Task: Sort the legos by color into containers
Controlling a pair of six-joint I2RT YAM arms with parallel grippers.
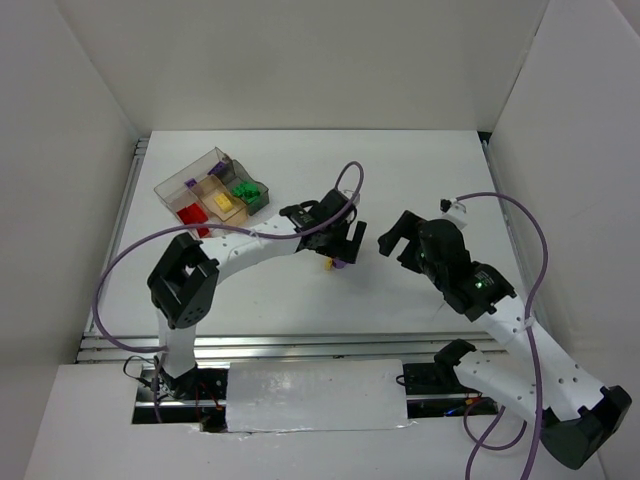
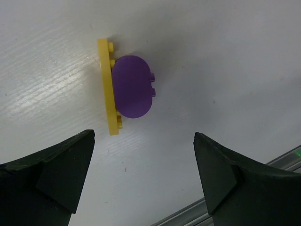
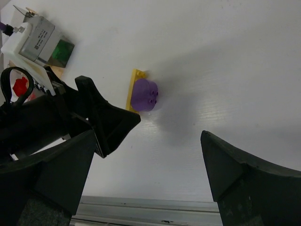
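2 wht arms (image 1: 250,250), purple cables (image 1: 545,250)

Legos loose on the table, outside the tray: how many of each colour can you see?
Yellow plate: 1
Purple rounded brick: 1, lying against the plate
Total loose in view: 2

No text, label, brand, number or sign is readable in any view, not on the tray (image 1: 170,182), the legos (image 2: 133,87) or the arms (image 1: 250,250).
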